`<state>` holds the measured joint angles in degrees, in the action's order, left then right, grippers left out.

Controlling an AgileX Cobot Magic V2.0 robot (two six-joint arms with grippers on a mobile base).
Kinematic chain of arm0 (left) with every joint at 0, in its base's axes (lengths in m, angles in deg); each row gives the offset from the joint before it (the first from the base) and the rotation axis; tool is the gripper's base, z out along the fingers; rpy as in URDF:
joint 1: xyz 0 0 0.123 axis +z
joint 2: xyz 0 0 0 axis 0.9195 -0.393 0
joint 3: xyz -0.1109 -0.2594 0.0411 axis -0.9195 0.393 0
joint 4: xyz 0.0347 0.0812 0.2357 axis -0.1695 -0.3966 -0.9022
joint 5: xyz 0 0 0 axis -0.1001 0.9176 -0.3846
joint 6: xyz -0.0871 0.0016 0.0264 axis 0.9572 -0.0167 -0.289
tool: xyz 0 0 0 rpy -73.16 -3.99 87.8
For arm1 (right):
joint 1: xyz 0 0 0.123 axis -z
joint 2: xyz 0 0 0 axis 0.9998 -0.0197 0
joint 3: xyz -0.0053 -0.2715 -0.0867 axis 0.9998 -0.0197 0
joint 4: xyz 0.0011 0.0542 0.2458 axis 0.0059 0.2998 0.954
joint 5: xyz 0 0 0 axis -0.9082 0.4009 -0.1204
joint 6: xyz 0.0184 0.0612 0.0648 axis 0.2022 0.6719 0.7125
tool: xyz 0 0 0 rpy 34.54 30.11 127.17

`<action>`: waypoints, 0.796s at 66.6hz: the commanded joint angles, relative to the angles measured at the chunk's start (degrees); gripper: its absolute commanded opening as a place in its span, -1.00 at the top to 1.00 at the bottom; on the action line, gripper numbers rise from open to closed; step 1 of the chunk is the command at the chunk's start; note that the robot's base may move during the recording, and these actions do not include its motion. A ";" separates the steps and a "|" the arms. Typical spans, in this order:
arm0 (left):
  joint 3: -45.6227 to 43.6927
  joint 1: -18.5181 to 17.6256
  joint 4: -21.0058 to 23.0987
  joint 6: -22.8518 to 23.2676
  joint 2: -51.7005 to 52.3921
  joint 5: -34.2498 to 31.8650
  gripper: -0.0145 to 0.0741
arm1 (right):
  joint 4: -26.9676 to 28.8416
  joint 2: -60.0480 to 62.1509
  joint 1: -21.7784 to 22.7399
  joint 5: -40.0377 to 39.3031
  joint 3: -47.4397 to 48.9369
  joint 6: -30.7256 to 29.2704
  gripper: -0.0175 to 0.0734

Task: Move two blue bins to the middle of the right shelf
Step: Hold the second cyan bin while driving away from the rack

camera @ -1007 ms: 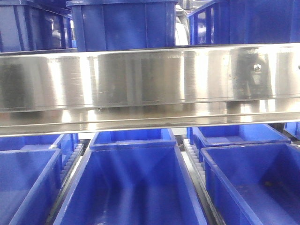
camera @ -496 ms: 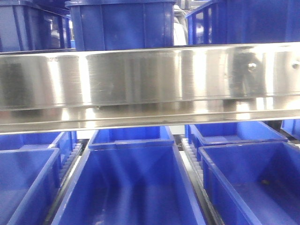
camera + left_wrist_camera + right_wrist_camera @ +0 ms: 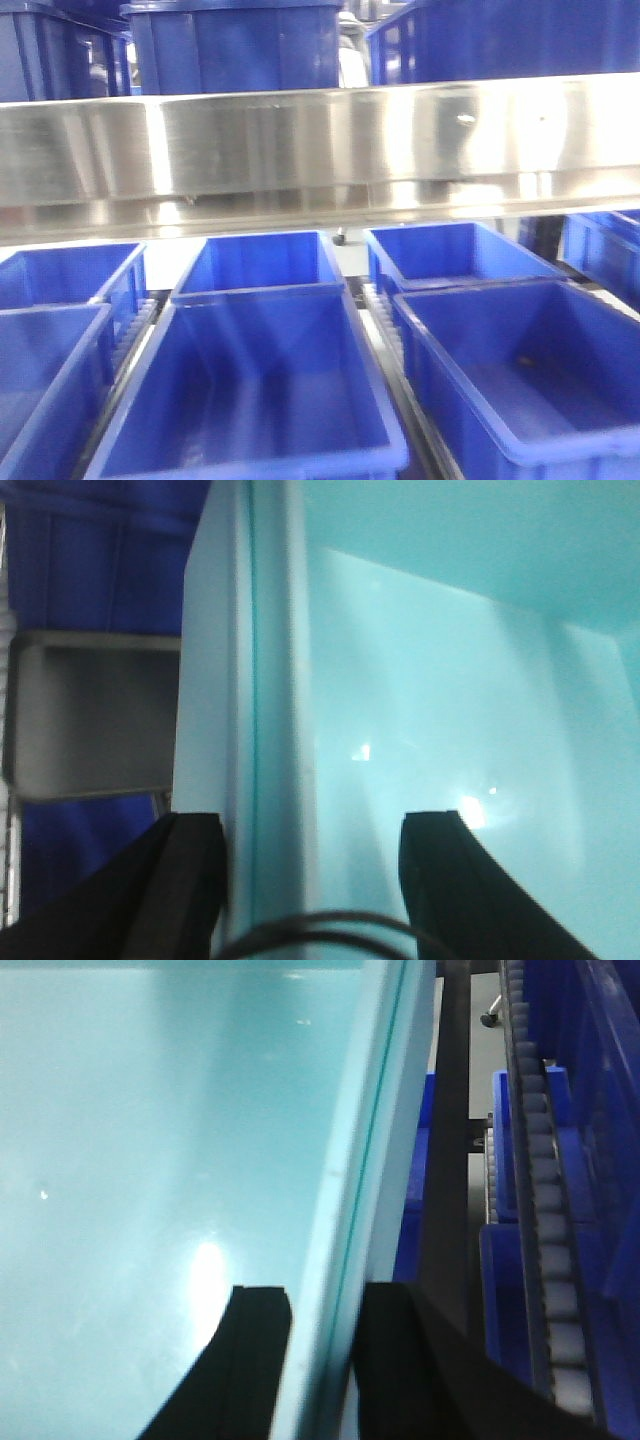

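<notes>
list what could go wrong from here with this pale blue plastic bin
The left gripper straddles the wall of the pale blue plastic bin with a gap at its inner finger, so that side may slip. The right gripper pinches the thin wall close beside the white roller track, which the bin could catch.

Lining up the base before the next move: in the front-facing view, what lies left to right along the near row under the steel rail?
left blue bin → left roller track → centre blue bin → right roller track → right blue bin
</notes>
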<state>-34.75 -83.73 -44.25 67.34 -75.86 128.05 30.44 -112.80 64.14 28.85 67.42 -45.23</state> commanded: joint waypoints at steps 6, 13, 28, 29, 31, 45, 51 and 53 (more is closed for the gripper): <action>-1.03 -0.81 6.02 -1.52 1.24 -9.14 0.92 | 4.09 0.59 -0.46 -5.41 1.10 -0.27 0.96; -1.03 -0.81 6.02 -1.52 1.24 -9.63 0.92 | 4.09 0.59 -0.46 -5.41 1.10 -0.27 0.96; -1.03 -0.81 6.02 -1.52 1.24 -9.63 0.92 | 4.09 0.59 -0.46 -5.41 1.10 -0.27 0.96; -1.03 -0.81 6.02 -1.52 1.24 -9.63 0.92 | 4.09 0.59 -0.46 -5.41 1.10 -0.27 0.96; -1.03 -0.81 6.02 -1.52 1.24 -9.63 0.92 | 4.09 0.59 -0.46 -5.41 1.10 -0.27 0.96; -1.03 -0.81 5.91 -1.52 1.24 -9.62 0.92 | 4.09 0.59 -0.46 -5.53 1.10 -0.27 0.96; -1.03 -0.81 5.91 -1.52 1.24 -9.62 0.92 | 4.09 0.59 -0.46 -5.53 1.10 -0.27 0.96; -1.03 -0.81 5.91 -1.52 1.24 -9.62 0.92 | 4.09 0.59 -0.46 -5.53 1.10 -0.27 0.96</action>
<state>-35.03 -83.51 -43.94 65.80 -75.57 120.32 30.29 -112.90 64.25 30.58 67.42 -44.99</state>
